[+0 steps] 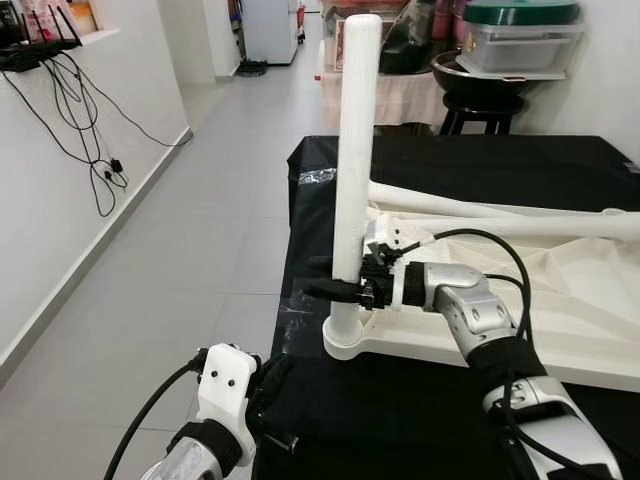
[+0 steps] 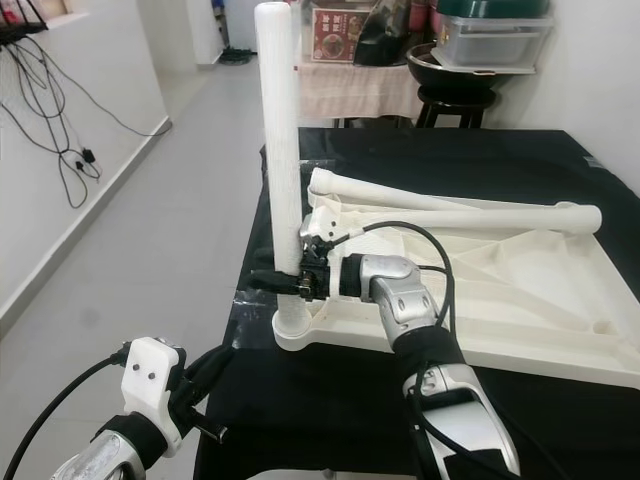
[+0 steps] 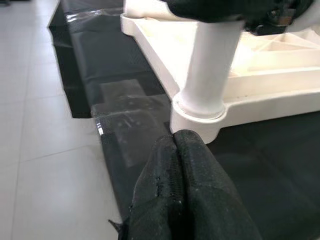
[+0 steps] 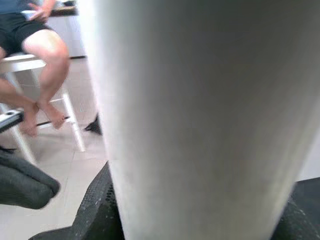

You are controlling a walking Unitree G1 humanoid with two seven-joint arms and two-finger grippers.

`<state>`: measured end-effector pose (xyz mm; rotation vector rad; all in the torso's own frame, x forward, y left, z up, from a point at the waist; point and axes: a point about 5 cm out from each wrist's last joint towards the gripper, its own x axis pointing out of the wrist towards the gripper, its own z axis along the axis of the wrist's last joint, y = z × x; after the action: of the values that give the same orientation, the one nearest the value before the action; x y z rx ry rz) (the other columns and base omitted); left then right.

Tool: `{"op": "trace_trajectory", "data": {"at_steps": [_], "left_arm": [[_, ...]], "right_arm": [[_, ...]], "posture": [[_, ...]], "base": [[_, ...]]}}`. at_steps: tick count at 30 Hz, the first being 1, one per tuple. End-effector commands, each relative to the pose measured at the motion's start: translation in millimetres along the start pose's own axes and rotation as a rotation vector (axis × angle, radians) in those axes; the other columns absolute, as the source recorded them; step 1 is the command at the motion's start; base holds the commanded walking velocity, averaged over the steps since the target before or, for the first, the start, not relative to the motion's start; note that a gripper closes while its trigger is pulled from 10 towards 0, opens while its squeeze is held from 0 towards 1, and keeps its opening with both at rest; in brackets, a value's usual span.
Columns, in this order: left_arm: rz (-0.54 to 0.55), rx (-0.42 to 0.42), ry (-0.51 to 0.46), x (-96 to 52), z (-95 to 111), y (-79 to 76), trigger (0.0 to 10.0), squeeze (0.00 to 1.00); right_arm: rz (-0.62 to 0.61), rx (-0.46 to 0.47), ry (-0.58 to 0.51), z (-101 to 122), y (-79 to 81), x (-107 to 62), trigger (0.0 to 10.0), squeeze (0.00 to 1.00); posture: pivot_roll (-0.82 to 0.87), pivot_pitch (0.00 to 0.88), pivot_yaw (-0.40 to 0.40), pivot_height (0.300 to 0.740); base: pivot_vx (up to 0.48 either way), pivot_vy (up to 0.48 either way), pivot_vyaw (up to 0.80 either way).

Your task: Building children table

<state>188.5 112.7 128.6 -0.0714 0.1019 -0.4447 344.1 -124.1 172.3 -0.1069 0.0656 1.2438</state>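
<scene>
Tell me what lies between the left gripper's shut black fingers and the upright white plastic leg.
Only bare black table cover and the white tabletop's corner socket separate the left gripper from the leg, per the left wrist view.

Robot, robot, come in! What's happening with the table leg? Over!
Right gripper clamped on upright table leg, leg seated in corner socket of upturned tabletop. Left gripper shut, low by that corner. Two more legs lying on tabletop.

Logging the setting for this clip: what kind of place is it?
Probably a lived-in home, a tiled hallway or utility area. Cables dangle down the white wall, a lidded storage bin sits on a stool, and a seated person's bare legs show nearby.
</scene>
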Motion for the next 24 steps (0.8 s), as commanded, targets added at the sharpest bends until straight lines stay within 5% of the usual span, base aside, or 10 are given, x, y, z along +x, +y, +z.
{"op": "trace_trajectory", "data": {"at_steps": [1, 3, 5, 6, 8, 14, 15, 17, 18, 24], "left_arm": [[0.001, 0.001, 0.011, -1.9, -1.2, 0.1, 10.0, 0.0], [0.001, 0.001, 0.013, -2.6, -1.5, 0.4, 10.0, 0.0], [0.003, 0.005, 0.014, -4.0, -0.9, 2.9, 10.0, 0.0], [0.003, 0.006, 0.015, -4.1, -0.8, 3.9, 10.0, 0.0], [0.003, 0.006, 0.016, -4.0, -1.1, 4.8, 10.0, 0.0], [-0.02, 0.004, 0.023, -1.5, -2.5, 4.4, 10.0, 0.0], [-0.029, 0.004, 0.03, -0.6, -2.8, 4.1, 10.0, 0.0], [-0.027, 0.003, 0.033, -0.5, -3.0, 4.3, 10.0, 0.0], [-0.013, -0.005, 0.032, -0.2, -2.9, 5.9, 10.0, 0.0], [0.013, -0.003, 0.023, 1.5, -1.3, 9.9, 10.0, 0.0]], "right_arm": [[-0.084, 0.025, 0.068, -15.8, 5.7, -2.4, 0.0, 0.0], [-0.235, 0.041, 0.12, -28.5, 15.4, -2.5, 0.0, 0.0], [-0.72, 0.14, 0.093, -35.9, 33.0, 2.8, 0.0, 0.0], [-0.736, 0.142, 0.122, -41.2, 53.8, 7.2, 0.0, 0.0], [-0.715, 0.137, 0.139, -43.9, 68.6, 11.1, 0.0, 0.0], [-0.626, 0.07, 0.127, -39.9, 49.3, 16.7, 0.0, 0.0], [-0.631, 0.102, 0.088, -38.7, 43.5, 20.2, 10.0, 0.0], [-0.611, 0.112, 0.071, -37.5, 44.3, 22.3, 10.0, 0.0], [-0.565, 0.132, 0.024, -34.2, 47.5, 24.8, 10.0, 1.0], [-0.539, 0.136, -0.029, -28.0, 54.2, 23.5, 10.0, 1.0]], "posture": [[0.06, 0.04, -0.017, 0.74], [0.06, 0.04, -0.024, 0.74], [0.06, 0.05, -0.023, 0.74], [0.05, 0.048, -0.01, 0.74], [0.05, 0.042, -0.005, 0.74], [0.05, 0.028, -0.004, 0.74], [0.04, 0.024, -0.004, 0.74], [0.04, 0.024, -0.004, 0.74], [0.05, 0.022, -0.006, 0.74], [0.03, 0.02, -0.004, 0.74]], "base": [[0.0, 0.0, 0.0], [0.0, 0.0, 0.0], [0.0, 0.0, 0.0], [0.0, 0.0, 0.0], [0.0, 0.0, 0.0], [0.0, 0.0, 0.0], [0.0, 0.0, 0.0], [0.0, 0.0, 0.0], [0.0, 0.0, 0.0], [0.0, 0.0, 0.0]]}}
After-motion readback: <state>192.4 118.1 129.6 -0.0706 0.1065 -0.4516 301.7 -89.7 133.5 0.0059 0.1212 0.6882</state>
